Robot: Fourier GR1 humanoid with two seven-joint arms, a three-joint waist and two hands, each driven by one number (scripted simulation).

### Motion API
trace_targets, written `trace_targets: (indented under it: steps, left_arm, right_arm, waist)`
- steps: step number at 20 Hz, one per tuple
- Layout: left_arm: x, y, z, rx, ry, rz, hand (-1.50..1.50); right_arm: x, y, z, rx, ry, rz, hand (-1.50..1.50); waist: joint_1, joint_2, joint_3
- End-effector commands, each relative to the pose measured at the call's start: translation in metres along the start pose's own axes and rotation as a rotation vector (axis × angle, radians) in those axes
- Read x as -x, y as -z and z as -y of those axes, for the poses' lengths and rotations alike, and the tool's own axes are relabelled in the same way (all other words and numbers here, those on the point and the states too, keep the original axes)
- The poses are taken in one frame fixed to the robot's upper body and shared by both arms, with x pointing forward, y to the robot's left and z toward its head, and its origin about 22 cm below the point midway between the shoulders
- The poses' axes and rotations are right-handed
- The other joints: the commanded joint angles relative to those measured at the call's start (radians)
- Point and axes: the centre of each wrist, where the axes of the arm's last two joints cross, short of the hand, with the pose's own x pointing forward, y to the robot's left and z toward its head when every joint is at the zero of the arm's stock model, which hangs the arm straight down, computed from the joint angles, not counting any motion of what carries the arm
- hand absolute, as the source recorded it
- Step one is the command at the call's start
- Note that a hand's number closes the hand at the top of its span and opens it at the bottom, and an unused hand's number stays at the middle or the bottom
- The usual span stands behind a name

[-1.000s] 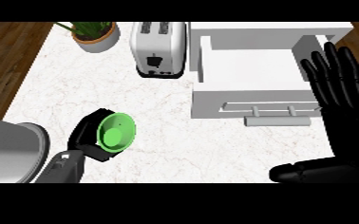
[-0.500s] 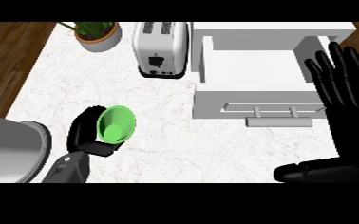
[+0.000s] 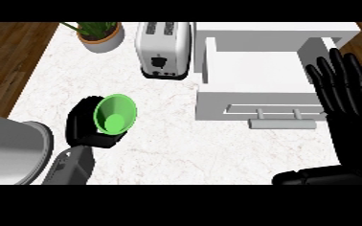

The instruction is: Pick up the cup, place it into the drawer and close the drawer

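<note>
Bright green marks the cup [image 3: 114, 114], a small round vessel with a paler green floor showing through its open mouth, which tilts toward the view. It sits in the left hand [image 3: 88, 123], whose black fingers are curled round its far side and underside, over the left part of the white marbled bench [image 3: 176, 153]. The grey forearm runs down from that hand to the lower edge. At the lower left corner a grey rounded object [image 3: 20, 148] shows only in part; what it is cannot be told.

On the right, the right hand [image 3: 339, 88] stands upright near the edge, fingers straight and spread, holding nothing, just beside the white drawer [image 3: 258, 81]. The drawer stands pulled open, its flat white interior visible, with a pale bar handle [image 3: 281, 122] along its near front.

Farther back, a white and silver toaster [image 3: 164, 48] stands left of the drawer, well beyond the cup. At the far left corner a potted plant [image 3: 99, 34] with thin green leaves sits in a light grey pot with an orange-brown rim, beside the brown wooden floor [image 3: 21, 52].
</note>
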Motion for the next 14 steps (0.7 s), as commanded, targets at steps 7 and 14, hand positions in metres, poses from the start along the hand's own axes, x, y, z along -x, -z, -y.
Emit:
trace_targets:
  steps: [7,14]
  left_arm:
    - [-0.056,0.055,0.083,0.167,-0.091,0.06,1.5]
    - [-0.114,0.098,0.133,0.192,-0.1,0.069,1.5]
  right_arm:
    - [0.014,0.004,0.018,-0.004,-0.006,-0.026,-1.5]
    - [0.009,0.0,0.011,0.002,0.008,-0.014,-1.5]
  waist:
    - [0.002,-0.001,0.001]
    - [-0.006,0.001,0.0]
